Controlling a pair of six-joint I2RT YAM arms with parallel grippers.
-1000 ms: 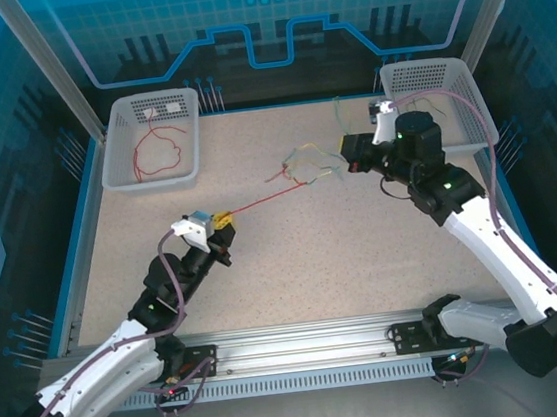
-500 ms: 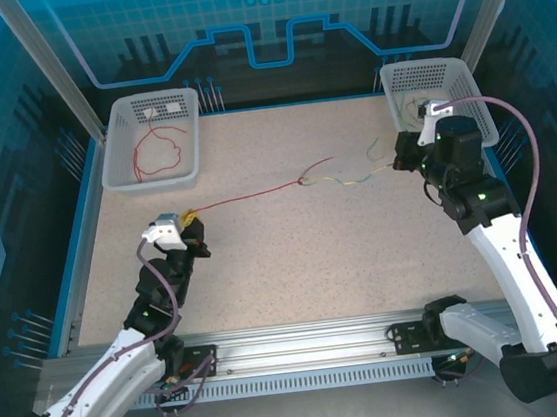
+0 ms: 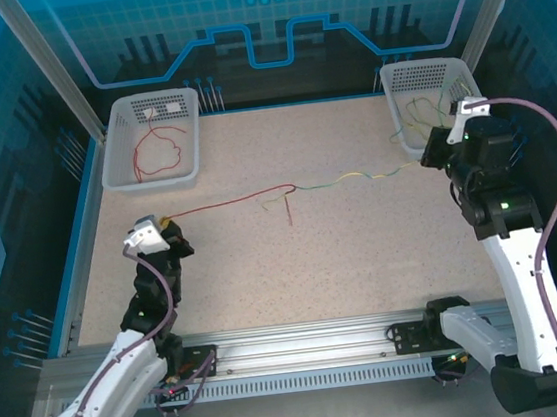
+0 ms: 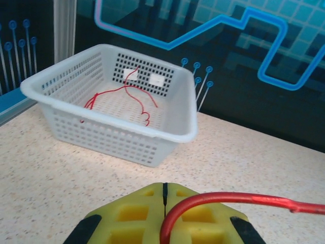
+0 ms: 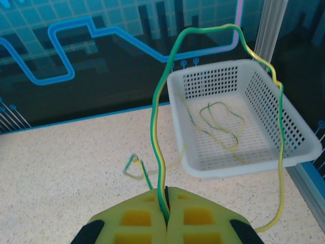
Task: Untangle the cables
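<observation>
My left gripper [image 3: 166, 225] [image 4: 164, 190] is shut on the end of a red cable [image 3: 227, 201] [image 4: 244, 199], at the left of the table. The cable runs right to a junction [image 3: 294, 188] mid-table, where it meets a yellow-green cable [image 3: 365, 174] [image 5: 158, 132]. A short loose end [image 3: 288, 209] trails from that junction. My right gripper [image 3: 430, 157] [image 5: 166, 192] is shut on the yellow-green cable beside the right basket, and the cable loops high above its yellow pads. The two cables lie pulled out in a nearly straight line.
A white basket [image 3: 116, 151] [image 4: 167, 137] at the back left holds a loose red cable [image 3: 156, 152] [image 4: 127, 94]. A second white basket [image 3: 403, 134] [image 5: 238, 165] at the back right holds yellow-green cables [image 3: 423, 109] [image 5: 223, 119]. Blue walls ring the table.
The arms have pulled apart: the left gripper went left, the right gripper went right towards its basket. The bunched tangle mid-table has stretched into a line.
</observation>
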